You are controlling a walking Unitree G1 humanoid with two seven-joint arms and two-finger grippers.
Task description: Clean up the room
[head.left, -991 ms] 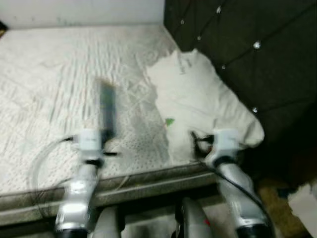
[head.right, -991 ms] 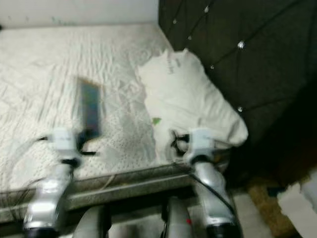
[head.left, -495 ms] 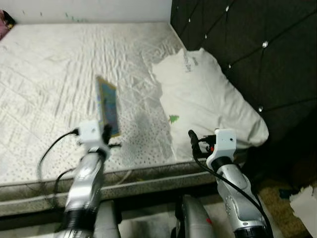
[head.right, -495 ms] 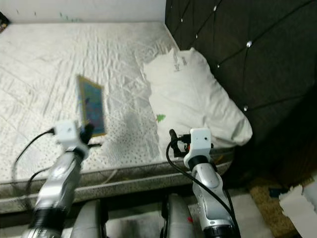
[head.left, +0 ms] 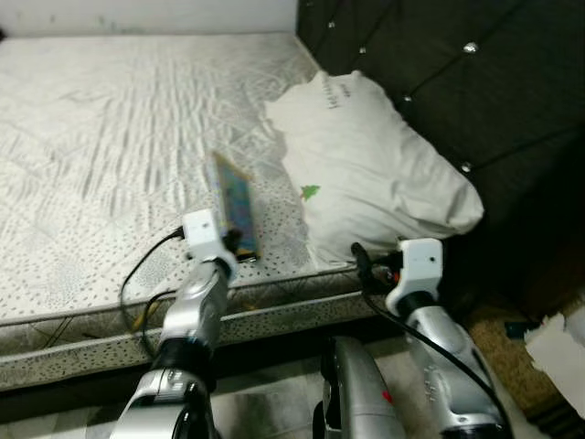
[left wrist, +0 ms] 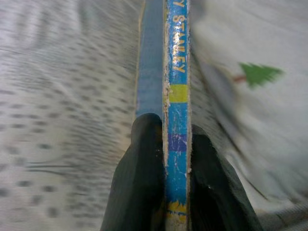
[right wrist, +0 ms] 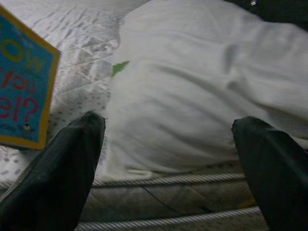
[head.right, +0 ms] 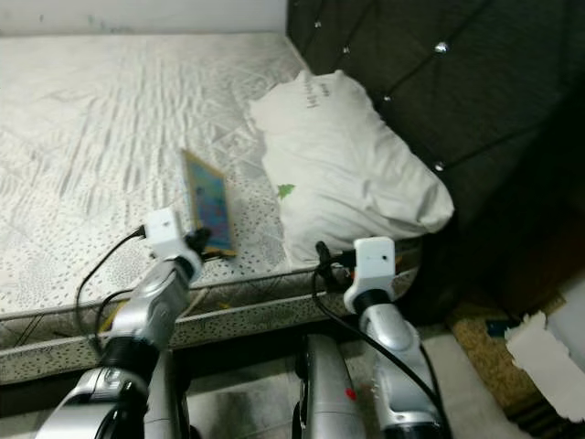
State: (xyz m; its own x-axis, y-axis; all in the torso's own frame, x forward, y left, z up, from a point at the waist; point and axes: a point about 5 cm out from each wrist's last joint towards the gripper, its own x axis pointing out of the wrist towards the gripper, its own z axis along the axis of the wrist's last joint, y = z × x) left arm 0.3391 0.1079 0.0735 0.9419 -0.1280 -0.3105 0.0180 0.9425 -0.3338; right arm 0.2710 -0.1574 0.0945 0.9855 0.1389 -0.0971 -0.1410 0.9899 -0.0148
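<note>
A thin blue children's book (head.left: pixel 234 203) with a yellow border stands on edge above the near side of the mattress (head.left: pixel 110 137). My left gripper (left wrist: pixel 166 163) is shut on its lower edge, and the book's spine (left wrist: pixel 177 77) runs away between the fingers (left wrist: pixel 144 173). The white pillow (head.left: pixel 375 169), marked with a small green tree, lies against the dark headboard. My right gripper (right wrist: pixel 168 159) hangs open low at the mattress edge in front of that pillow, holding nothing.
The dark tufted headboard (head.left: pixel 457 82) rises at the right. A mattress edge with piping (head.left: pixel 82 352) runs across the near side. White paper or cloth (head.left: pixel 559 343) lies on the floor at the far right. My own legs (head.left: pixel 352 393) show below.
The camera has shifted. The left gripper has carried the book rightward, closer to the pillow and the mattress edge. The right gripper has stayed open near the pillow's front.
</note>
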